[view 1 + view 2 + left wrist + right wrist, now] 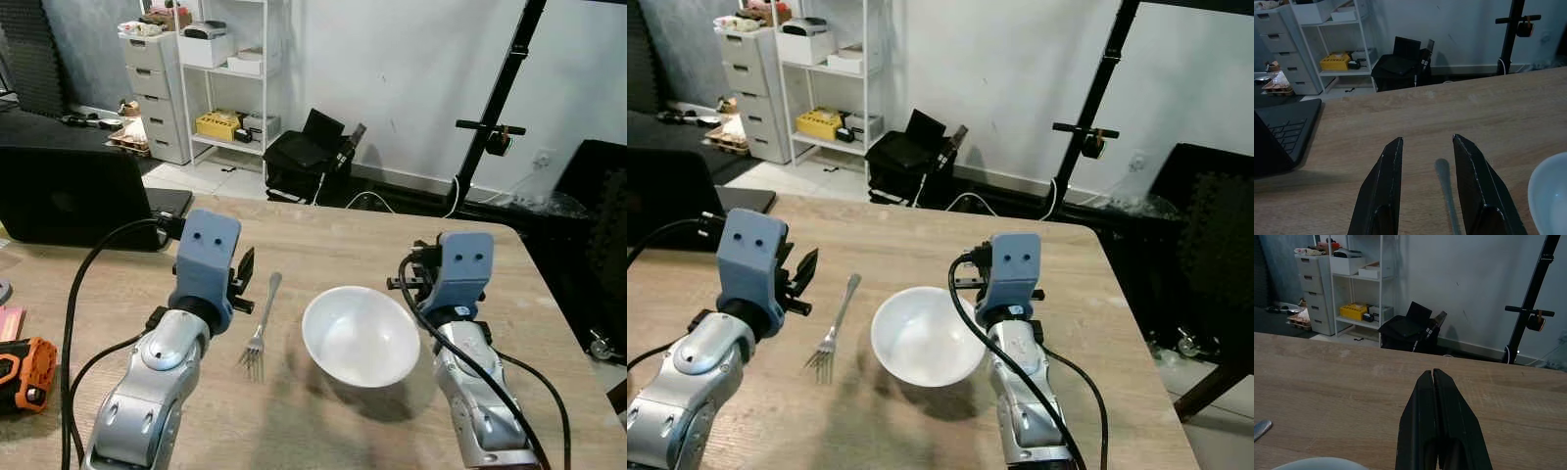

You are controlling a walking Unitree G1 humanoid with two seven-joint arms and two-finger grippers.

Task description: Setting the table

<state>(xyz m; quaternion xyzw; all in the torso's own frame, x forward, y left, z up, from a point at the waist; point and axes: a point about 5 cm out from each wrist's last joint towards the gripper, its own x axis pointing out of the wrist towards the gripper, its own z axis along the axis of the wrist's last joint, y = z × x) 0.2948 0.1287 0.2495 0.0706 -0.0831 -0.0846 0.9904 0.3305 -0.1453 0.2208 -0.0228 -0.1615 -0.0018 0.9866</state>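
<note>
We reach both arms forward over the wooden table [323, 235]. Our left gripper [1426, 147] hovers low above the tabletop with its two black fingers [1382, 186] spread apart, holding nothing; in the left wrist view the handle of the fork [262, 325] shows in the gap between them, lying on the wood below. Our right gripper [1433, 382] is stretched out just to the right of the bowl [361, 335], its fingers pressed flat together with nothing between them. The white bowl sits upright on the table between our two arms, and we see nothing inside it. The fork lies flat just left of the bowl, not touching it, its long axis running nearly straight away from us with a slight lean to the right: tines toward us, handle end toward the far edge of the table. A black laptop [78, 196] stands open at the far left of the table, and an orange and black tool [24, 372] lies at the near left edge.
</note>
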